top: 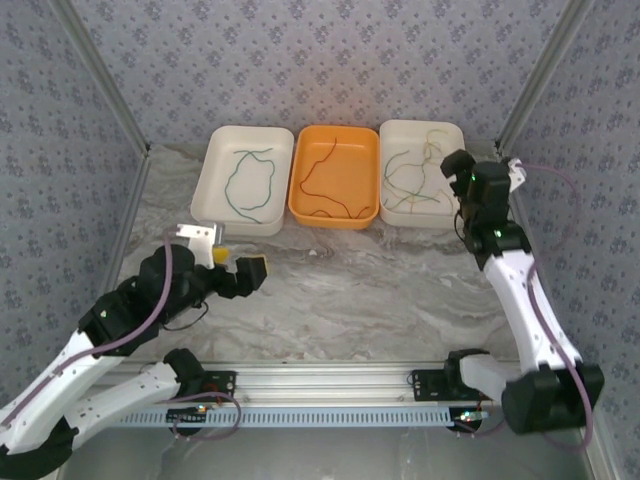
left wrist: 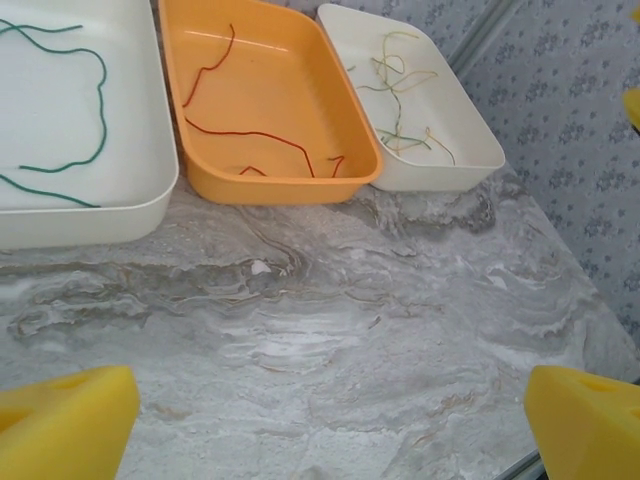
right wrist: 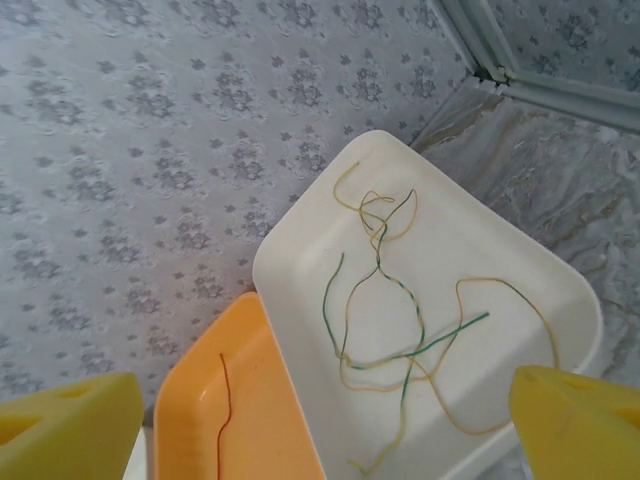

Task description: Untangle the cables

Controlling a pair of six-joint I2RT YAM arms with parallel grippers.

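Three trays stand in a row at the back of the table. In the left white tray point(top: 235, 226) lies a green cable point(top: 231, 185) point(left wrist: 103, 100). The orange tray point(top: 332, 220) point(left wrist: 285, 185) holds red cables point(top: 306, 186) point(left wrist: 250, 133). Yellow and green-yellow cables point(top: 410, 185) point(left wrist: 397, 110) point(right wrist: 461, 326) lie crossed over each other in the right white tray point(top: 420, 225) point(right wrist: 300, 240). My left gripper point(top: 238, 262) point(left wrist: 325, 430) hangs open over bare marble in front of the left tray. Above the right tray's right edge, my right gripper point(top: 462, 175) point(right wrist: 320, 425) is open with nothing in it.
Patterned walls close in the table on the left, back and right. A metal rail point(top: 320, 380) runs along the near edge between the arm bases. A small white speck point(left wrist: 260, 267) lies on the marble point(top: 350, 290) in front of the orange tray.
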